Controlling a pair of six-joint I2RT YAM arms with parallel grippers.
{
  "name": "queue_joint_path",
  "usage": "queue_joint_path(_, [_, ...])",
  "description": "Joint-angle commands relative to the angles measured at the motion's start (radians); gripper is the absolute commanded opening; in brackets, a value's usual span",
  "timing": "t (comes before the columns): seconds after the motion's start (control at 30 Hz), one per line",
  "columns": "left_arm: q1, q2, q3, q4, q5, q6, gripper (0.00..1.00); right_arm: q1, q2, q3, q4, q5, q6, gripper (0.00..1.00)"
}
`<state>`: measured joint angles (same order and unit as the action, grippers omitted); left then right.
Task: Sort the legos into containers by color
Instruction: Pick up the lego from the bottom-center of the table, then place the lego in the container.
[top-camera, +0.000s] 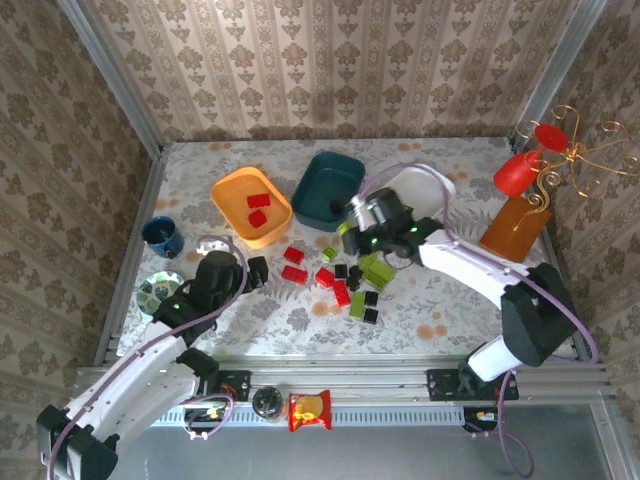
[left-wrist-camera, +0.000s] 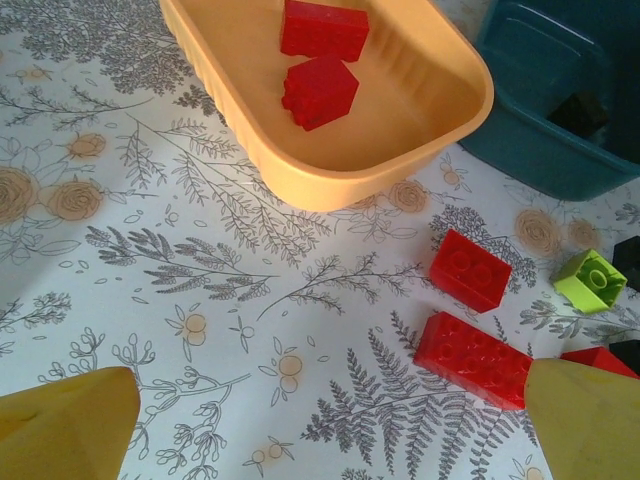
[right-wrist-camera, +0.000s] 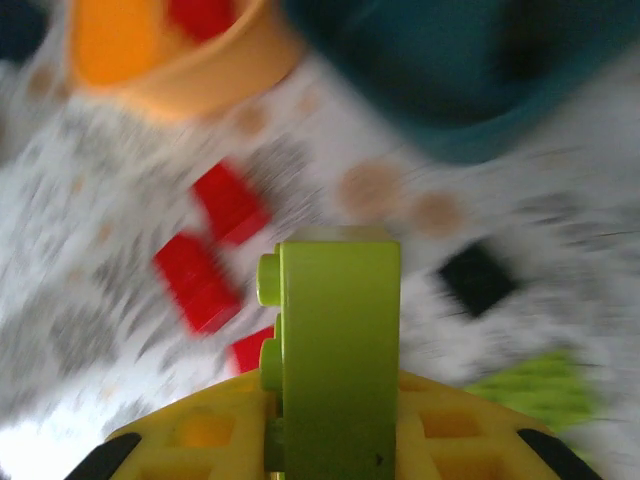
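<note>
Bricks (top-camera: 294, 273) in red, green and black lie scattered on the flowered table (top-camera: 450, 320), in front of the orange bin (top-camera: 232, 222) and the teal bin (top-camera: 330, 185). The white bin (top-camera: 437, 185) stands to the right of the teal one, partly behind the right arm. Two red bricks (left-wrist-camera: 320, 90) already lie in the orange bin, and a black brick (left-wrist-camera: 580, 112) shows in the teal bin.

The right gripper (top-camera: 374, 266) is over the back edge of the pile. It is clamped on a green brick (right-wrist-camera: 335, 350) that stands upright between its fingers (right-wrist-camera: 200, 440); the right wrist view is blurred.

The left gripper (left-wrist-camera: 320, 430) is spread wide with only bare table between its fingers, near the left edge of the pile. A long red brick (left-wrist-camera: 472, 358) lies just beside the finger (left-wrist-camera: 585, 420) on the right of the left wrist view, and a shorter red brick (left-wrist-camera: 470, 270) lies just beyond it.
</note>
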<state>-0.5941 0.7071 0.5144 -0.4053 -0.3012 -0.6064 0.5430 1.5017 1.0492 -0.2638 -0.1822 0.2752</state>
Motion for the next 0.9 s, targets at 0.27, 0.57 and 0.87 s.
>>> queue_joint_path(0.27, [0.006,0.029,0.006,0.060,0.069,0.020,1.00,-0.289,0.182,0.210,-0.108,0.415,0.161,0.14])
queue_joint_path(0.57, [0.007,0.062,0.010,0.052,0.135,0.026,1.00,-0.341,0.440,0.456,-0.256,0.541,0.194,0.24])
queue_joint_path(0.87, [0.011,0.224,0.099,0.045,0.236,0.125,1.00,-0.326,0.400,0.465,-0.224,0.480,0.168,0.70])
